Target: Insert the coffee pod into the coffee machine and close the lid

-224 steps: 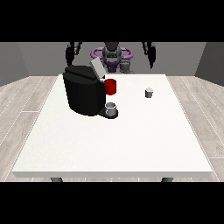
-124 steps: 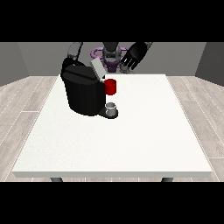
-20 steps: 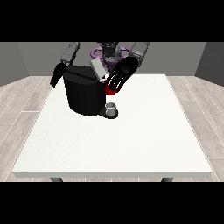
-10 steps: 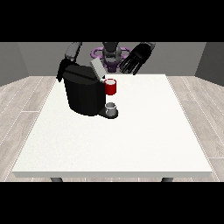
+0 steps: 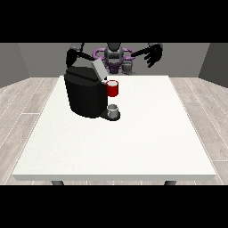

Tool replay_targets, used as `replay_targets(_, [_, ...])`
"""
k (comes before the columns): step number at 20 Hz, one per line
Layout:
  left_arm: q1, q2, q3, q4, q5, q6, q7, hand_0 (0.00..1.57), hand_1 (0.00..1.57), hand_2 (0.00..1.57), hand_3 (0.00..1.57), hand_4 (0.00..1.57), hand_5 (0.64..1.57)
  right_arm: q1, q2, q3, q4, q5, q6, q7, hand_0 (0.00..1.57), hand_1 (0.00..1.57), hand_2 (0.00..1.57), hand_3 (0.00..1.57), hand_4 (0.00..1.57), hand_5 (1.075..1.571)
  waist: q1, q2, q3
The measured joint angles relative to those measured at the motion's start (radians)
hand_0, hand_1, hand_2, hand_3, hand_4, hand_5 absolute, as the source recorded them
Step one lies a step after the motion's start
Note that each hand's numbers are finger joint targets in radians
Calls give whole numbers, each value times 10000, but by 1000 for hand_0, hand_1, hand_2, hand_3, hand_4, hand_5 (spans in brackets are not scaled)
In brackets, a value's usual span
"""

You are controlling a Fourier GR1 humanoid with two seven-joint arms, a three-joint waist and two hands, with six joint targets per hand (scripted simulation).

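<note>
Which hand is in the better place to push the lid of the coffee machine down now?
The robot's right hand, at the view's left: it is just behind the coffee machine, near the raised lid. The hand at the view's right is held up far to the side.

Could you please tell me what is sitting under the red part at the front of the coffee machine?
A small grey cup stands on the coffee machine's base, directly below the red part. Its contents cannot be seen.

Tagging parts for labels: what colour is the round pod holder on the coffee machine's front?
Red pod holder on the black coffee machine; front view.
</note>
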Motion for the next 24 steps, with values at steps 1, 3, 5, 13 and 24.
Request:
replay_targets(1, [317,-193,72,46,153,-67,-25,0,0,0,0,421,1571,44,-17,25,-68,-90,154,71,0,0,0,0,0,1571,156,-288,2])
replay_targets(3, [897,-500,143,89,355,-140,-122,0,0,0,0,372,1571,-96,-210,60,-268,-203,478,315,0,0,0,0,62,1571,461,-730,7])
replay_targets(5, [1405,-639,182,87,507,-245,-112,0,0,0,0,442,1571,-215,-376,137,-475,-220,700,555,0,0,0,0,154,1571,689,-1064,9])
replay_targets(13, [2464,-1034,-210,-978,1326,-522,399,0,0,0,0,368,1571,-880,-1112,-146,-531,-301,1216,952,0,0,0,0,0,1571,1438,-1186,18])
replay_targets(24, [3322,-1218,-1546,-3128,2749,-491,1308,0,0,0,0,382,1571,-2392,-1247,-1210,867,-1326,1278,1665,0,0,0,0,176,1571,2230,-408,21])
